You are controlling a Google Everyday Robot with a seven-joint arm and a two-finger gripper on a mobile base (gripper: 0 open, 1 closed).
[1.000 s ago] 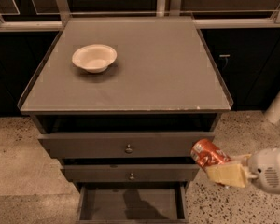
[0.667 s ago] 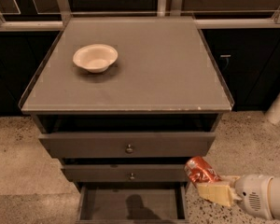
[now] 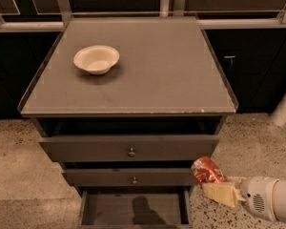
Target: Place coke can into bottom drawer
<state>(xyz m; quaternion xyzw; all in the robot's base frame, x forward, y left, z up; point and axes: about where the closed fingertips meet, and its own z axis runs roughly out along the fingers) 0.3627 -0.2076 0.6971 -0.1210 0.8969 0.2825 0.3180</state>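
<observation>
The red coke can (image 3: 207,171) is held tilted in my gripper (image 3: 218,187), whose cream-coloured fingers (image 3: 220,193) are shut on it. The gripper sits at the lower right, just right of the cabinet's front and above the right edge of the bottom drawer (image 3: 133,208). That drawer is pulled open, a shallow dark tray with nothing in it but the can's shadow. The can is beside the drawer's right wall, not inside it.
A white bowl (image 3: 96,58) stands on the grey cabinet top (image 3: 148,75) at the left. Two wider drawers with round knobs (image 3: 131,152) are slightly pulled out above the bottom one. Speckled floor lies around; a white post (image 3: 285,106) stands at the right.
My gripper with the can has moved down and to the left, from beside the middle drawer toward the open bottom drawer's right edge.
</observation>
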